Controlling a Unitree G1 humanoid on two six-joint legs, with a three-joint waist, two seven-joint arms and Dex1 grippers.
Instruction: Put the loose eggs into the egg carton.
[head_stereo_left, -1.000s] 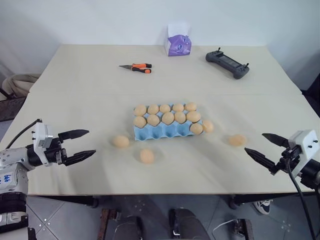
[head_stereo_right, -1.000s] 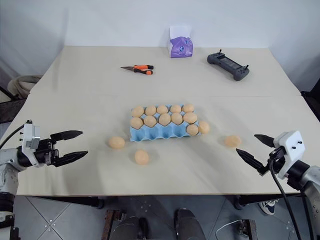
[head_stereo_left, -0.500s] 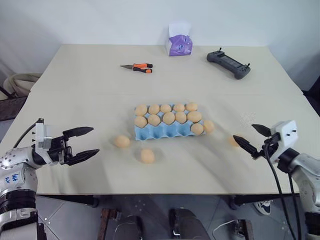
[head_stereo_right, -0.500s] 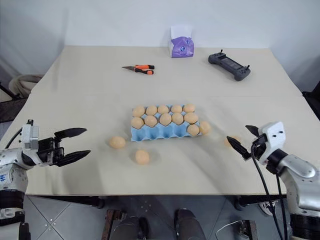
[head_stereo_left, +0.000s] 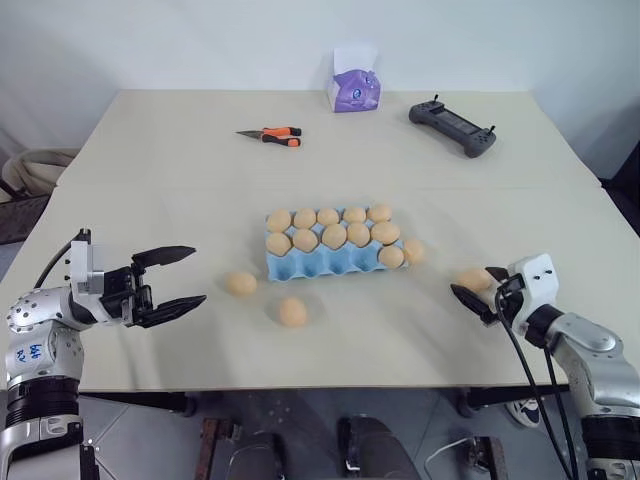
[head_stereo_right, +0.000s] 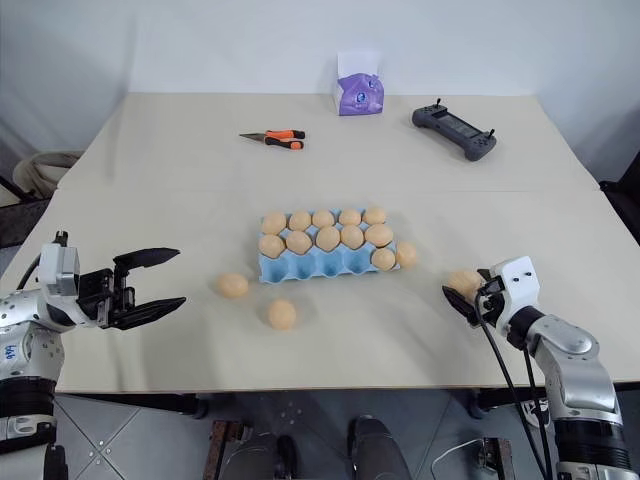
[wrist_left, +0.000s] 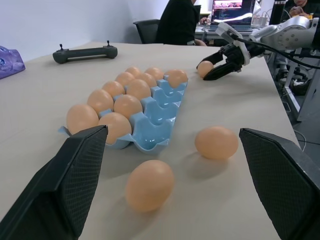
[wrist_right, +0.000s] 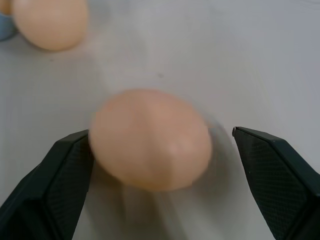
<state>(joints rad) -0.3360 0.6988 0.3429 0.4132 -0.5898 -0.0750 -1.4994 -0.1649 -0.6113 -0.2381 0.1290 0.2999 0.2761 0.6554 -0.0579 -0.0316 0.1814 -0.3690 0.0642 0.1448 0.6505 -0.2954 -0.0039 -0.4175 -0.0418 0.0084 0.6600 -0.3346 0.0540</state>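
While the egg carton (head_stereo_left: 330, 255) lies long side across the counter (head_stereo_left: 150, 170), front row nearly empty, the right gripper (head_stereo_left: 476, 290) reaches slanting down, jaws wide, around a loose egg (wrist_right: 150, 139) to its right. Open too, the left gripper (head_stereo_left: 175, 277) hovers level toward two eggs (head_stereo_left: 240, 283) in front.

The beige table (head_stereo_left: 150, 190) bears egg carton (head_stereo_left: 330, 257), loose eggs (head_stereo_left: 292, 311), pliers (head_stereo_left: 270, 135), controller (head_stereo_left: 453, 127) — tissue box (head_stereo_left: 355, 85).
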